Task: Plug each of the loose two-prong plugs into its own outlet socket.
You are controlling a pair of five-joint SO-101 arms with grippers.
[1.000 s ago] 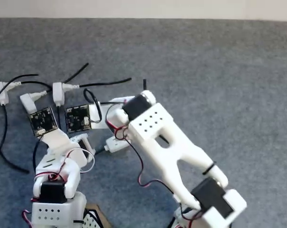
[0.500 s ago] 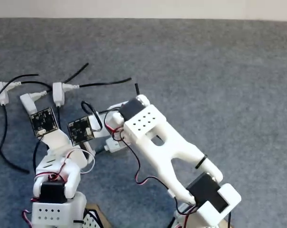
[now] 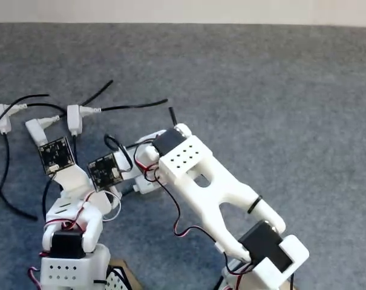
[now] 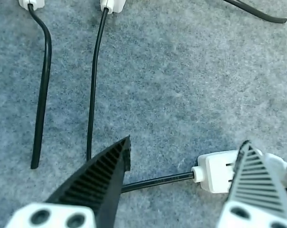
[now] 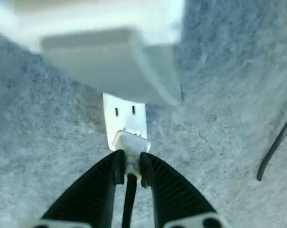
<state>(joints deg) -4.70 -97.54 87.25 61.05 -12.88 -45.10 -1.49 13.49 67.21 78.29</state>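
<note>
My right gripper (image 5: 130,157) is shut on a white two-prong plug (image 5: 130,142) with a black cord. The plug's front meets the end of a flat white outlet socket (image 5: 126,116) with two slots on top; whether the prongs are in, I cannot tell. My left gripper (image 4: 186,141) is open just above the carpet. A white corded socket piece (image 4: 214,171) lies beside one of its black fingers (image 4: 252,166), untouched. In the high view the right arm (image 3: 189,163) bends over a white piece (image 3: 147,183) close to the left arm (image 3: 74,181).
Three loose white plugs (image 3: 74,118) (image 3: 36,127) (image 3: 0,115) with black cords lie on the grey carpet at the far left. Two of their cords (image 4: 93,80) (image 4: 41,90) run toward the left gripper. A blurred white arm part (image 5: 100,47) hangs over the socket.
The right arm has lowered a little, carrying the plug with it. The left arm has stayed still.
</note>
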